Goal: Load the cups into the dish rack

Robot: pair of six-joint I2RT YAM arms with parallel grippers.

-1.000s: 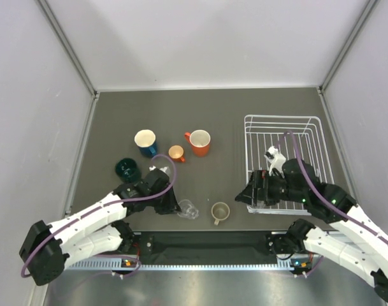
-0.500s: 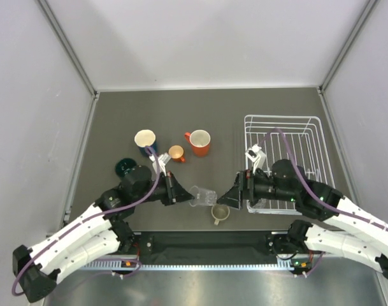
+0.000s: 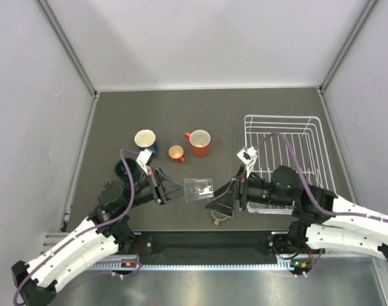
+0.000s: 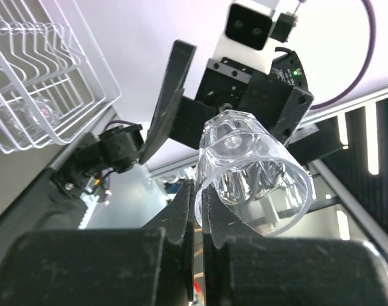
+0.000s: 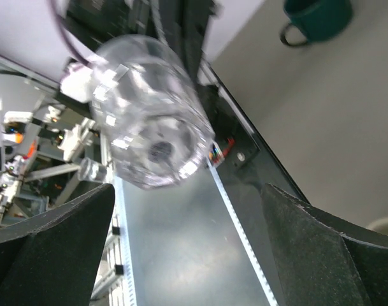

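Clear glass (image 3: 199, 189): airborne, lying sideways (rim end gripped)
Left end effector (image 3: 183, 190): clamped on the clear glass
Right end effector (image 3: 220, 202): spread apart, near it

The top view looks steeply down from above and behind the arm bases, far enough off to take in the whole dark grey counter (image 3: 117, 121) and the white wire dish rack (image 3: 289, 137). The left wrist view sits close behind the left jaws and faces along them, tilted upward. The clear faceted glass (image 4: 251, 172) fills its middle, with the rack at upper left. The right wrist view, close and blurred, faces the same glass from the opposite side, between the right jaws. All three views share that glass. The top and right wrist views also share the dark green cup (image 5: 318, 16).
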